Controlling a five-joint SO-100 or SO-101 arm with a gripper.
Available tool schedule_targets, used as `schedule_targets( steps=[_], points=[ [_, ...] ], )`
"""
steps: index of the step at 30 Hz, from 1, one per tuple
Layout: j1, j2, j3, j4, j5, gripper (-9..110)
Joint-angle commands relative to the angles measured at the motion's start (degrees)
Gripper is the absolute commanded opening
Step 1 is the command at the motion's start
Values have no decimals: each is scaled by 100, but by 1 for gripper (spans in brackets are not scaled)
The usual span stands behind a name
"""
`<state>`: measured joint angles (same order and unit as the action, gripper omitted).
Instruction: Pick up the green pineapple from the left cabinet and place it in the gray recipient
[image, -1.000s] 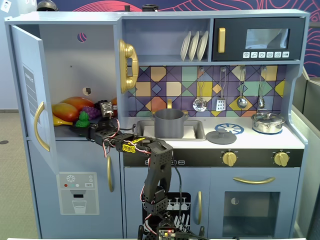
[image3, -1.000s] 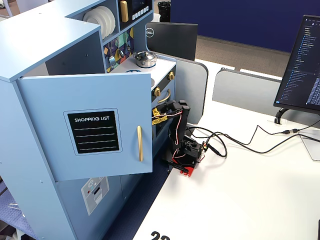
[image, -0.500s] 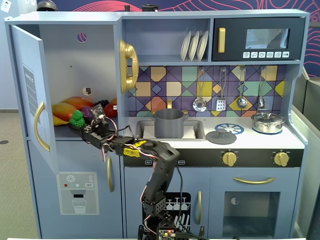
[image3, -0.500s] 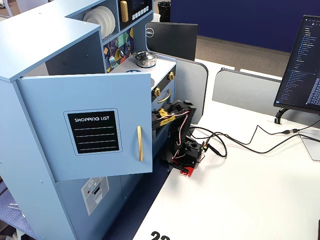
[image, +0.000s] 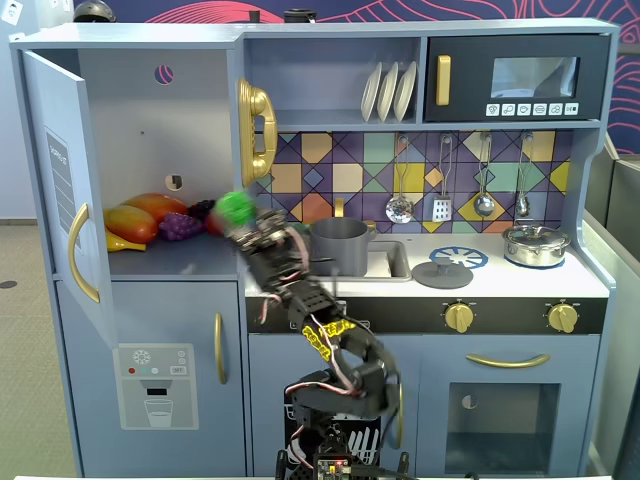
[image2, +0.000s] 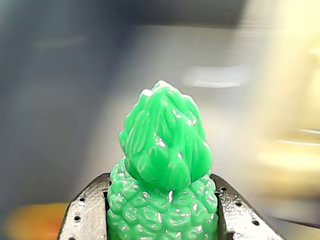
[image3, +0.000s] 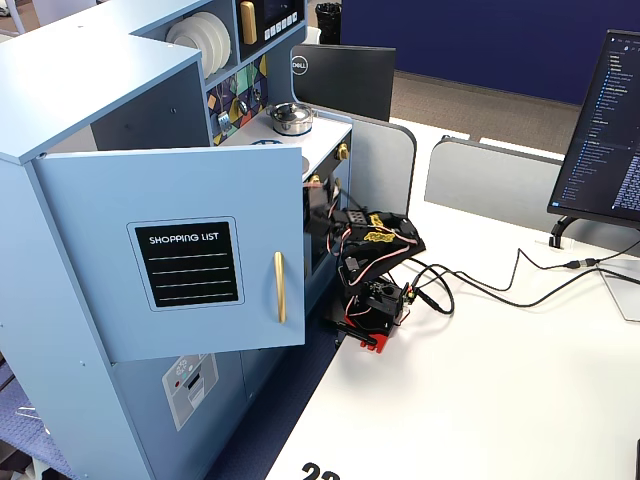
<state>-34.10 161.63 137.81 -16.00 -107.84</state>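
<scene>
Right up against the wrist cam is the pineapple (image2: 162, 175), leafy top up, bumpy body wedged between the two gripper fingers (image2: 85, 220), so the gripper (image2: 162, 220) is clenched on it. Everything behind it there is motion blur.

In the front fixed view the pineapple (image: 236, 207) is held up at the right edge of the cabinet (image: 150, 150) opening, just left of the gray pot (image: 341, 245), not in it. The gripper (image: 245, 228) reaches up from the arm base at the bottom of the toy kitchen. Inside the cabinet, to the pineapple's left, there's a mango (image: 145, 215) and purple grapes (image: 180, 226) on the shelf. The cabinet door (image: 65, 180) hangs open with a gold handle.

Right of the pot: a gray lid (image: 442, 272) on the white counter, then a shiny silver pot (image: 536, 244). Above is a colourful geometric tile backsplash with hanging utensils, white plates (image: 388, 92) on a shelf, and a dark microwave (image: 520, 78).

The side fixed view shows the room: the kitchen sits against a white desk (image3: 500, 400) with black cables, gray dividers, blue carpet-ish wall behind. The door (image3: 180, 250) has a black panel (image3: 188, 263) reading "SHOPPING LIST". A black monitor back (image3: 345, 78) says "DELL", and another screen (image3: 610, 130) at right shows text too small to read.
</scene>
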Motion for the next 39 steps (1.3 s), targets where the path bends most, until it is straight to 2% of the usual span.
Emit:
schedule_targets(
  steps=[1,4,10,18,20,23,25,28,35,39],
  points=[
    [1600,114,-861,387,870,0],
    [2470,-343,-1468,914,1459,0],
    [3551,-1846,-2558,1600,2048,0],
    [3744,-3366,-3243,1591,2021,8],
    [3735,-3560,-3305,1529,2013,13],
    [3753,-3656,-3322,1503,2197,31],
    [3753,-3665,-3331,1564,2162,39],
    [3762,-3674,-3357,1573,2197,46],
    [3876,-3190,-3331,2004,2197,44],
    [3832,-1872,-3067,3841,2224,38]
  ],
)
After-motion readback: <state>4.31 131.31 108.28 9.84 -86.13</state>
